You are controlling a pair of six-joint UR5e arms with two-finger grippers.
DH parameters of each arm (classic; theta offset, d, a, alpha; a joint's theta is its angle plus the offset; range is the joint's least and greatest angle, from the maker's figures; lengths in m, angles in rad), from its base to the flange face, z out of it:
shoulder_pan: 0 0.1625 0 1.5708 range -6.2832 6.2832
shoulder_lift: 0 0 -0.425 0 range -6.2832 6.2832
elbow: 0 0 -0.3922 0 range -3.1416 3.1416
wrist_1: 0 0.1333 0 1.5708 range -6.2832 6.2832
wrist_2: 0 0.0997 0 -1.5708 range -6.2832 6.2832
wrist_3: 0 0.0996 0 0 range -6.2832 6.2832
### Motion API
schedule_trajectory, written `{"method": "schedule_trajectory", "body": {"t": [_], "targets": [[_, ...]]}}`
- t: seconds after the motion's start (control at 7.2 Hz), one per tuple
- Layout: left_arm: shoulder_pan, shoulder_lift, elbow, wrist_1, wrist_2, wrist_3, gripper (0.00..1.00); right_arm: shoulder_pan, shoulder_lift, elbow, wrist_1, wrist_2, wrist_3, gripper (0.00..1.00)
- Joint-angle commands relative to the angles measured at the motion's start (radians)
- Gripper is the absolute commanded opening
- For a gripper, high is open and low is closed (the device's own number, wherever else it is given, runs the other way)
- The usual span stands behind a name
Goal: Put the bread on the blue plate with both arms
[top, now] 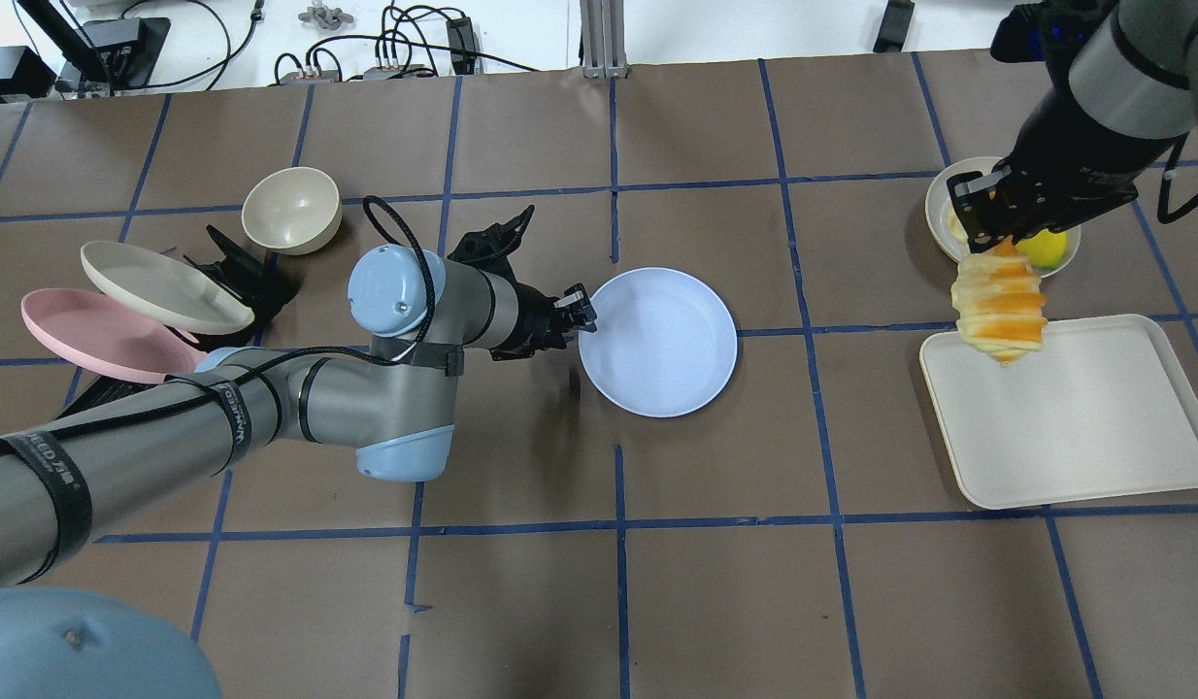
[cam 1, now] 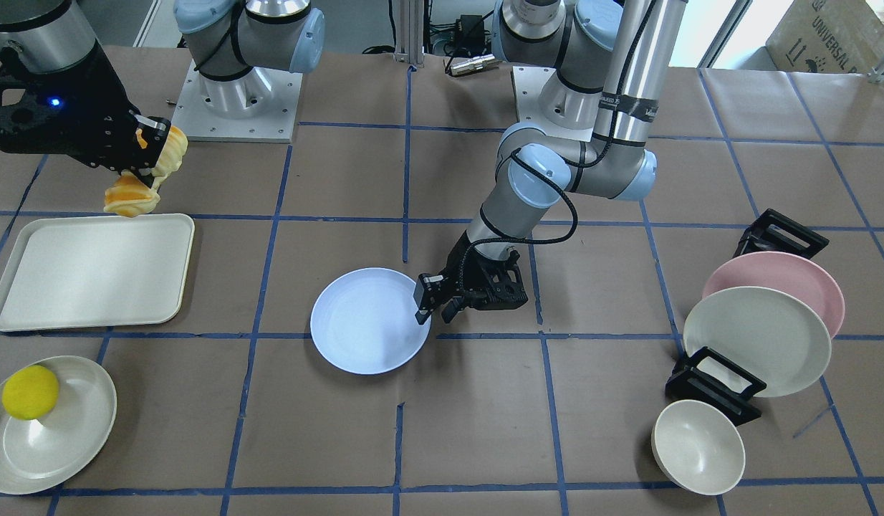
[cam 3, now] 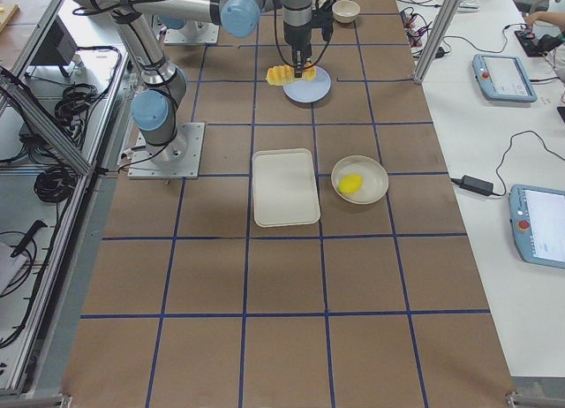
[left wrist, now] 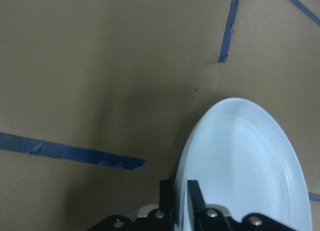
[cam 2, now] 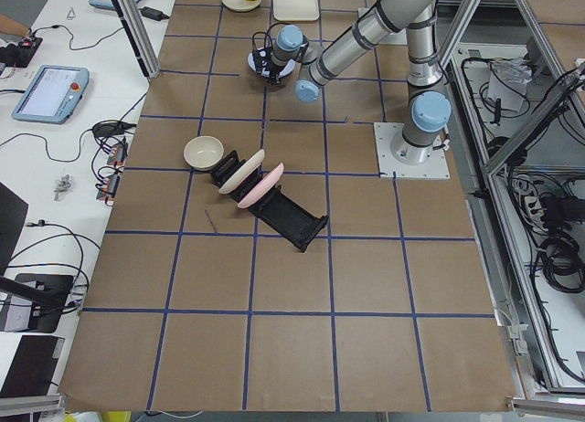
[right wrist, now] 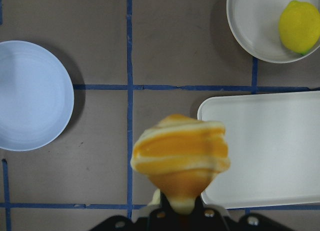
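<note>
The blue plate [top: 657, 342] lies on the table's middle. My left gripper [top: 578, 316] is opening around its rim at the side toward the dish rack; the left wrist view shows the rim [left wrist: 190, 156] between the fingers. It also shows in the front view [cam 1: 367, 320]. My right gripper [top: 992, 216] is shut on one end of the bread [top: 999, 309]. The bread hangs in the air over the far corner of the cream tray, well away from the plate. The right wrist view shows the bread [right wrist: 180, 153] hanging below the fingers and the plate [right wrist: 30, 96] far off to the left.
A cream tray [top: 1065, 417] lies under the bread. A cream plate [cam 1: 62, 437] holds a yellow lemon [cam 1: 30, 392]. A black rack [cam 1: 714, 383] holds a pink plate [cam 1: 807, 276] and a cream plate [cam 1: 757, 340]. A cream bowl [cam 1: 698, 446] stands beside it.
</note>
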Motion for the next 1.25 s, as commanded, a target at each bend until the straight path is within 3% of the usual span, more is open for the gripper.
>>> {"method": "schedule_trajectory", "body": {"t": [0.0,0.28,0.69,1.11], "targets": [[0.026,0.039,0.029,-0.16,0.028,0.042,1.0,0.053,0.086,-0.148,0.154,-0.002,0.075,0.09],[0.092,0.117,0.116,-0.465,0.033,0.218,1.0,0.162,0.141,-0.167,0.161,0.0,0.209,0.09],[0.145,0.188,0.33,-0.899,0.278,0.442,1.0,0.283,0.261,-0.157,0.016,0.015,0.298,0.08],[0.149,0.235,0.536,-1.237,0.329,0.467,1.0,0.371,0.401,-0.085,-0.338,0.006,0.377,0.08]]}}
